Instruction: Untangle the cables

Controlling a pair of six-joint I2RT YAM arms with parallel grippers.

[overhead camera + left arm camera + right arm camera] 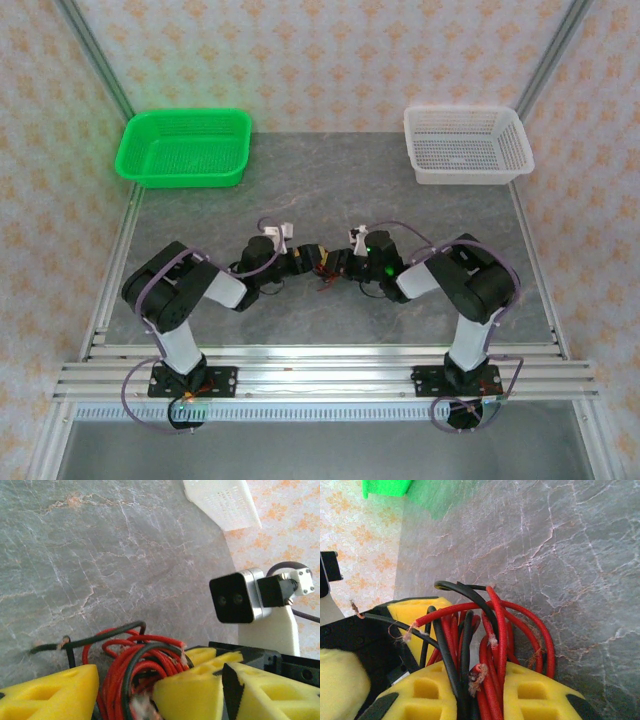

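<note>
With the left gripper (125, 692) part open and the right gripper (472, 695) pinched narrow on the red-and-black cables (510, 617) bunched at the middle of the table (330, 190), best close the left, then draw them apart left and right slowly, lest loops cinch tight

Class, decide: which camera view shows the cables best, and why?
Right wrist: the cables are close up, with red and black strands and frayed ends distinct. Left wrist also shows them close, but more bunched, with fewer strands separable. In top external they are a tiny red fleck.
</note>
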